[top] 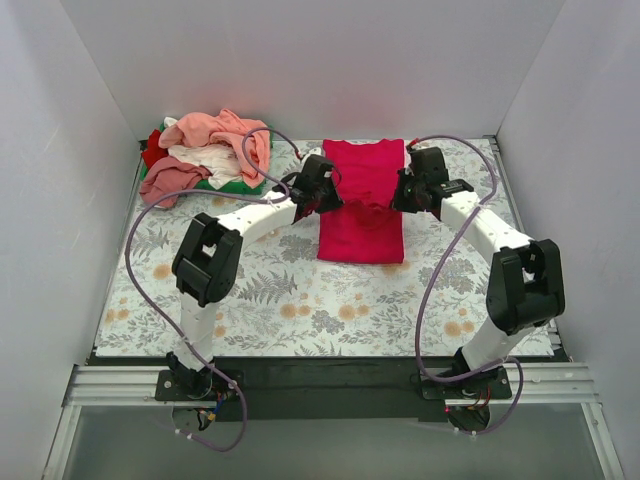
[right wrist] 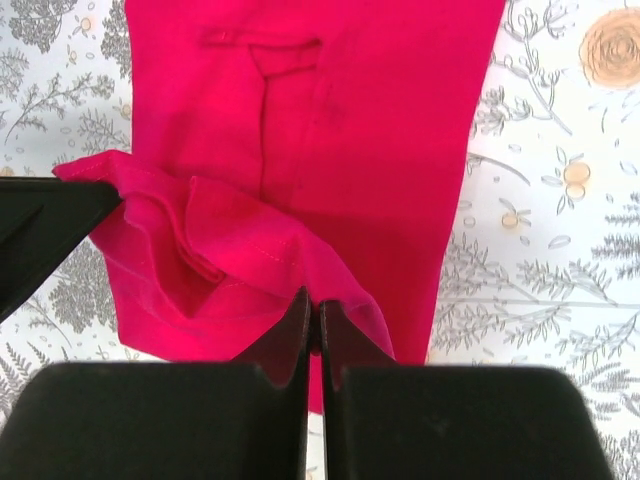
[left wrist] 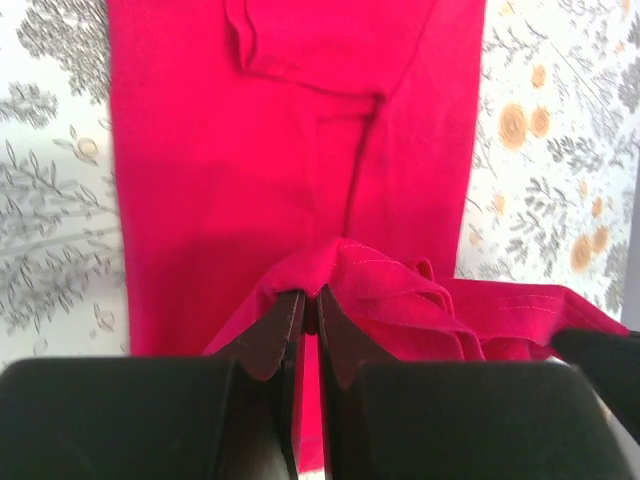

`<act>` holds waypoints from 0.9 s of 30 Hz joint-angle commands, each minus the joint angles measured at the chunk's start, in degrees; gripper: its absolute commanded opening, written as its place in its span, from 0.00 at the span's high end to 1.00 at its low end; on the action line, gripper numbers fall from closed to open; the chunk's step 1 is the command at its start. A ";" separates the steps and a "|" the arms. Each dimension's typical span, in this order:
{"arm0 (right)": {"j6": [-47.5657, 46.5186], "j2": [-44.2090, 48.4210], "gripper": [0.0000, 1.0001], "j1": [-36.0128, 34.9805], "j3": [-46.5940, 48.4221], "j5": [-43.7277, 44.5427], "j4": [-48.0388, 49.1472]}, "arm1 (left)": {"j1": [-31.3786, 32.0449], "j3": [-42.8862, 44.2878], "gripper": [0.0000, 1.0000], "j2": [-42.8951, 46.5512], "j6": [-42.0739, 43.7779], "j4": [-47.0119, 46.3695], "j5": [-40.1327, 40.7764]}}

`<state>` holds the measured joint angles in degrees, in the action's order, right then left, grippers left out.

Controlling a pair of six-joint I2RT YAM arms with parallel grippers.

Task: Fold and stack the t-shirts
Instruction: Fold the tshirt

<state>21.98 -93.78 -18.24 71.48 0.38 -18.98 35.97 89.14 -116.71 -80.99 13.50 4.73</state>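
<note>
left claw [left wrist: 310, 305], right claw [right wrist: 315, 312] each pinch crimson t-shirt [top: 360, 235] — shirt pile [top: 215, 150] shows only from above.

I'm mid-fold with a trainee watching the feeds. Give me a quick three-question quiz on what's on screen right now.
1. True or false: the left gripper and the right gripper are both shut on the crimson t-shirt.
2. Where does the pile of other t-shirts lie? A) far left corner of the table; B) far right corner; C) near edge, between the arm bases.
3. Fill in: the table is covered with a ___ print.

Key: 1 true; 2 A; 3 floral (flowers and leaves).
</note>
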 commanded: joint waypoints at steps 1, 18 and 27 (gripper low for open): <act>-2.20 -3.16 0.99 1.19 4.89 -3.37 2.64 | -1.16 3.40 1.00 -0.98 2.24 1.27 -0.43; -0.44 -18.27 0.70 6.54 16.14 -7.76 2.90 | -4.41 9.20 0.65 -8.36 2.94 1.71 1.95; -2.55 -8.73 0.02 7.78 7.49 -7.60 2.72 | -4.50 3.60 0.13 -0.29 2.07 1.44 -0.95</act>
<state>20.58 -109.91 -10.09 83.79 -6.59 -16.91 31.48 95.92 -124.68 -78.43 14.63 5.10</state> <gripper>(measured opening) 0.983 0.856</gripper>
